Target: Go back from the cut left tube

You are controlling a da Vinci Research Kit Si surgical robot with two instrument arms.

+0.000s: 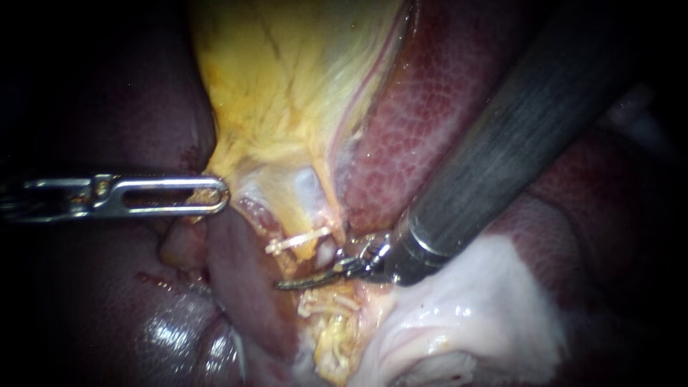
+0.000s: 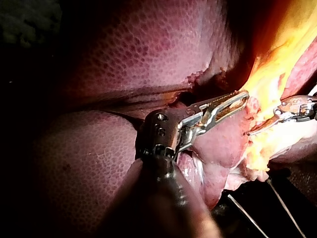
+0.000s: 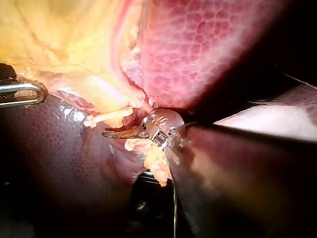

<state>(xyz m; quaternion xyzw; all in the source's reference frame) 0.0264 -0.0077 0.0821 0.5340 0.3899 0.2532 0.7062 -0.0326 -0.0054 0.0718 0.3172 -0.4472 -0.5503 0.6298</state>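
The gallbladder (image 1: 287,86) edge is pinched in the left instrument (image 1: 215,195), the clipped stump of the cut tube (image 1: 321,251) is found right beside the right instrument (image 1: 294,283), blades closed and empty, so retreat looks barely started and a straight pull-back along its shaft is needed.

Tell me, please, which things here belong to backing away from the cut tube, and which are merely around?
In the job:
right instrument with dark curved blades
cut pale tube
thin white clip on it

Merely around:
silver slotted left instrument, holding the yellow fatty gallbladder
mottled dark-red liver
lower white clips
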